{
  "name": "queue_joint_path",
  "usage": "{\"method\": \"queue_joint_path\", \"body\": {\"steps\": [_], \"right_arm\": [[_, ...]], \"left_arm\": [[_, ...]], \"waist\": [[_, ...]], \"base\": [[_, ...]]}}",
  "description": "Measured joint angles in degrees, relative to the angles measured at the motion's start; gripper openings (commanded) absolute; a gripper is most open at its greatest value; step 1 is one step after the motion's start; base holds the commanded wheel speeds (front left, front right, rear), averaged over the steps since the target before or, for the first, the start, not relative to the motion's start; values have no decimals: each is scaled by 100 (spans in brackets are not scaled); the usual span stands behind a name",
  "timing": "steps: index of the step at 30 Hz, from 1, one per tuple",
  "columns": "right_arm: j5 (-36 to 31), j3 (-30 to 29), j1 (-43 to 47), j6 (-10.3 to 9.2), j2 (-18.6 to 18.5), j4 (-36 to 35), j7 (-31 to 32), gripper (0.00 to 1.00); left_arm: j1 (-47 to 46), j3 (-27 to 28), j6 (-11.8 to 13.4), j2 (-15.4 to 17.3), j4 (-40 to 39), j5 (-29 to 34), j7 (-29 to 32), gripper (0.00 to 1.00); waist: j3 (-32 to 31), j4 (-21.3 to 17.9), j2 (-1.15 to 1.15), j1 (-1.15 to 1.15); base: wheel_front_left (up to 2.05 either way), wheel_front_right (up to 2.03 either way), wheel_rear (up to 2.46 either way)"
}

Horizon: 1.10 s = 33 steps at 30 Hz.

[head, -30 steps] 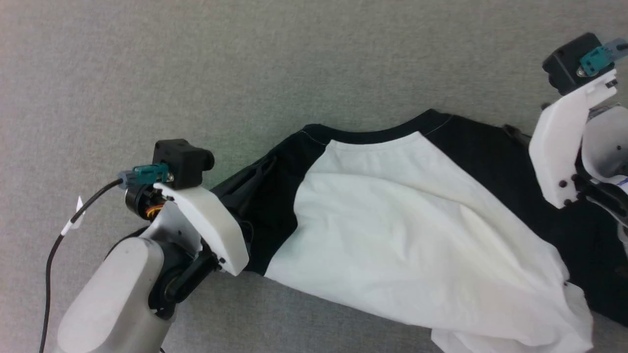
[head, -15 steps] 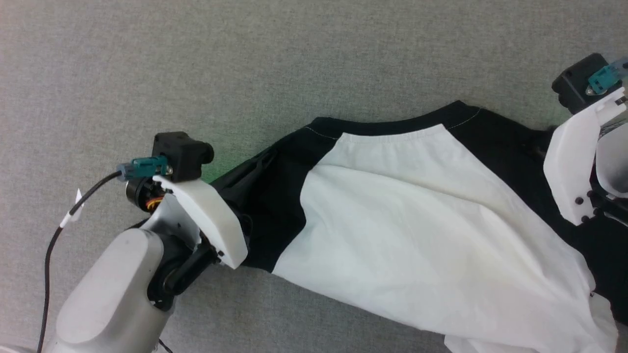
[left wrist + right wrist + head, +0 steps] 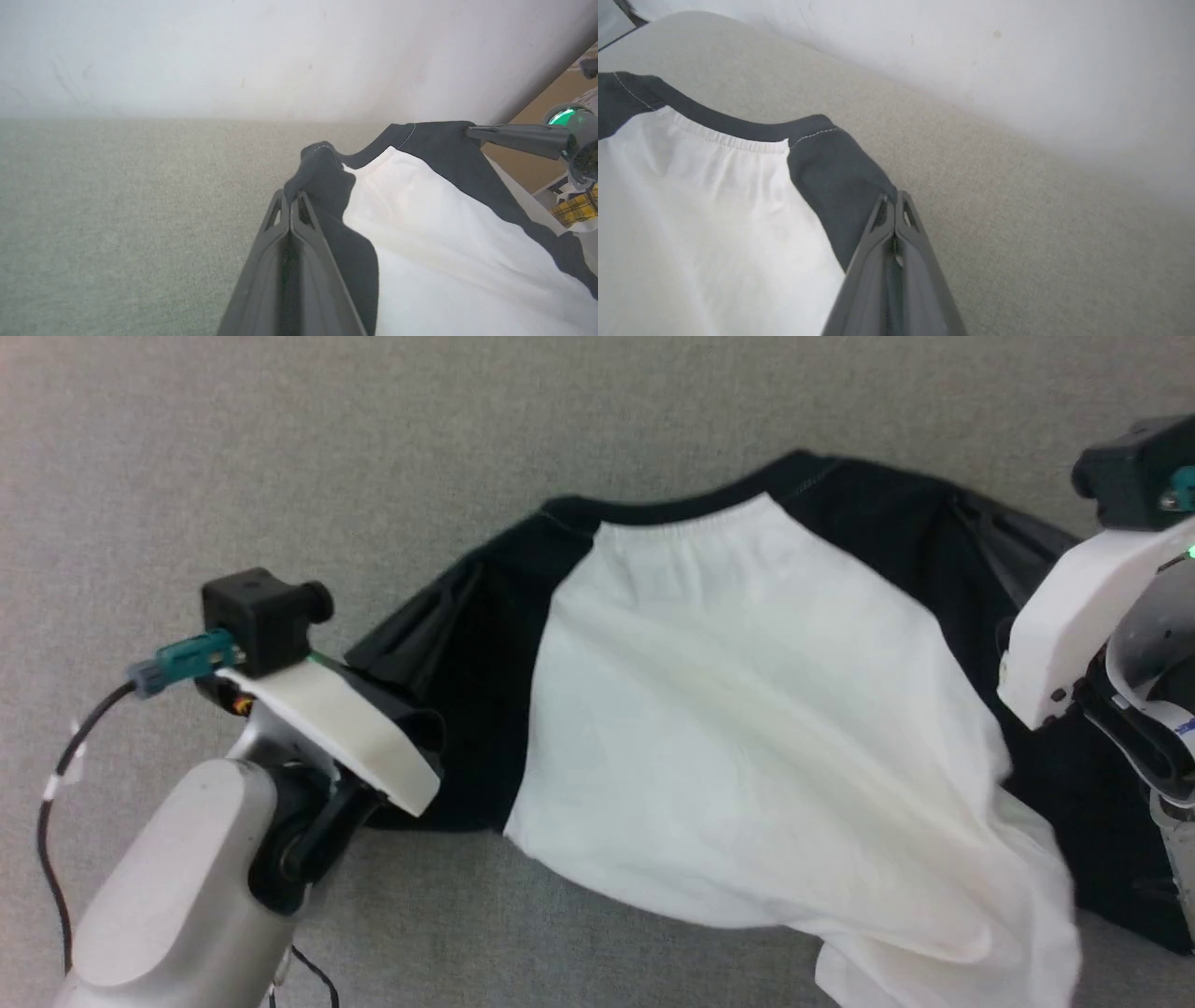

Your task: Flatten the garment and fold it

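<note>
The garment [image 3: 747, 709], a T-shirt with a white body and black raglan sleeves, lies rumpled on the grey surface with its black neckband [image 3: 672, 509] at the far side. My left gripper [image 3: 290, 200] is shut on the bunched black sleeve [image 3: 322, 172] at the shirt's left end. My right gripper [image 3: 894, 201] is shut on the edge of the other black sleeve [image 3: 831, 163]. In the head view both sets of dark fingertips show beyond the white wrist covers. The left wrist view also shows the right gripper's fingers [image 3: 509, 135] pinching the far sleeve.
A grey cloth-covered table [image 3: 280, 448] runs to a white wall [image 3: 233, 56] behind. A black cable [image 3: 56, 803] trails from my left wrist. Past the table's right edge are brown floor [image 3: 556, 93] and a yellow plaid item [image 3: 577, 210].
My right gripper has closed onto the right black sleeve. The head view has shifted, and the left arm still holds its sleeve.
</note>
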Motion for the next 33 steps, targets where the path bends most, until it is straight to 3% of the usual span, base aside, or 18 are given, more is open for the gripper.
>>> {"method": "queue_joint_path", "body": {"steps": [8, 15, 23, 33], "right_arm": [[-264, -352, 36, 0, 564, -420, -1232, 0], [-409, -368, -240, 0, 859, -554, -1579, 0], [-512, -113, -1209, 0, 962, -308, -1637, 0], [-492, -43, -2605, 0, 1094, 672, -1374, 0]], "left_arm": [[163, 471, 498, 152, -747, 305, -613, 0], [-469, 631, 957, 235, -992, 577, -253, 0], [-1854, 581, 1046, 121, -492, 723, 323, 0], [-3384, 481, 990, 23, 456, 727, 921, 0]], "waist": [[-704, -206, 0, -1], [-1228, -410, 0, -1], [-1609, -636, 0, -1], [-1736, -815, 0, -1]], "base": [[0, 0, 0], [0, 0, 0], [0, 0, 0], [0, 0, 0]]}}
